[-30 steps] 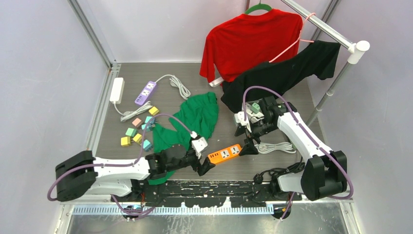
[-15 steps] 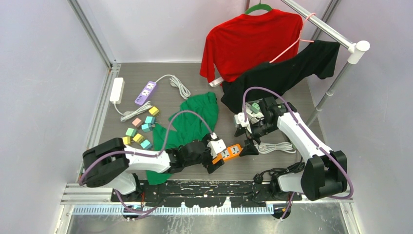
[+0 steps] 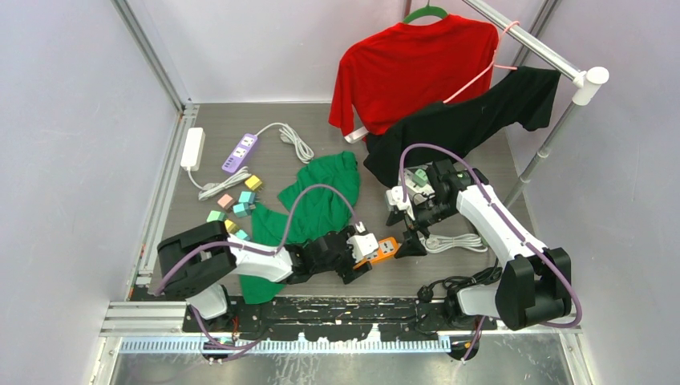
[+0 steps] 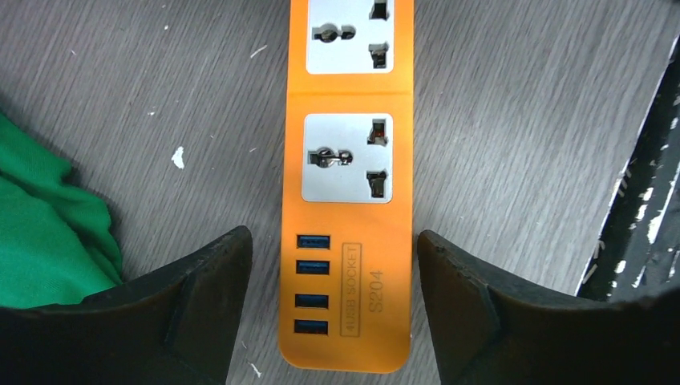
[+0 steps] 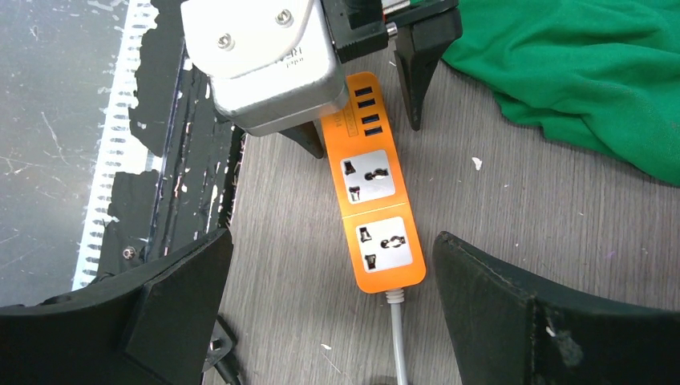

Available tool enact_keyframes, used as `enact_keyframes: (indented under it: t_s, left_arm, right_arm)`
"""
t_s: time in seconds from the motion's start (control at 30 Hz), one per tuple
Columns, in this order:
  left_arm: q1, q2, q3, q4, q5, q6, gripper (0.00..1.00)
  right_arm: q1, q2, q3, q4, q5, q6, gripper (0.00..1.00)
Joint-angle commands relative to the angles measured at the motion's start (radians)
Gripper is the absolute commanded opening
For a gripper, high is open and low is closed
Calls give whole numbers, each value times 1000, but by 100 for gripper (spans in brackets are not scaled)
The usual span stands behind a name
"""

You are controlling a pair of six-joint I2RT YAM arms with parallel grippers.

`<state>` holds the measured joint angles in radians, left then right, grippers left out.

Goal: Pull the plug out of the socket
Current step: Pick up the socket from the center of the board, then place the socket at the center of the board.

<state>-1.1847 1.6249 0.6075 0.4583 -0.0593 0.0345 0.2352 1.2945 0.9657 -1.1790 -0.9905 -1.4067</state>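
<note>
Two sockets on the orange power strip show empty, with no plug seated in either, so the pull itself looks done. The strip lies flat on the counter by its near edge, beside a green cloth. The left gripper sets its jaws open astride the strip's USB end, holding nothing. The right gripper hangs over the cord end, jaws fully apart and empty. Where the plug lies cannot be told.

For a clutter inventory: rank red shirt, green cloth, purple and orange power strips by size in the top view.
red shirt
green cloth
then purple power strip and orange power strip unranked: the orange one is partly hidden.
</note>
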Motion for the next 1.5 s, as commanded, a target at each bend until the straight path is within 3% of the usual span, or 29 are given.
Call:
enact_keyframes:
  t_s: [0.0,0.13,0.27,0.53,0.87,1.07,1.27,1.47]
  left_arm:
    - [-3,21,33,52,-28,3,70]
    - [-3,19,30,53,-28,-5,49]
    - [-3,-22,11,55,-30,-18,2]
    - [-3,-270,-105,23,-71,-65,0]
    - [1,-686,-143,-277,-300,-43,0]
    - [31,-899,-99,-380,-357,-11,0]
    - [135,-971,-41,-422,-386,9,0]
    - [344,-907,74,-437,-265,-54,0]
  right_arm:
    - [-2,-14,1,-19,-31,-30,100]
    - [-2,-13,1,-20,-31,-33,100]
    - [-3,-13,2,-24,-31,-36,100]
    - [-6,-23,5,-30,-30,-43,100]
    - [-18,-37,9,-34,-45,-44,100]
    - [-23,-32,7,-32,-50,-43,100]
    - [-24,-28,7,-33,-52,-43,100]
    - [-25,-23,7,-32,-53,-42,100]
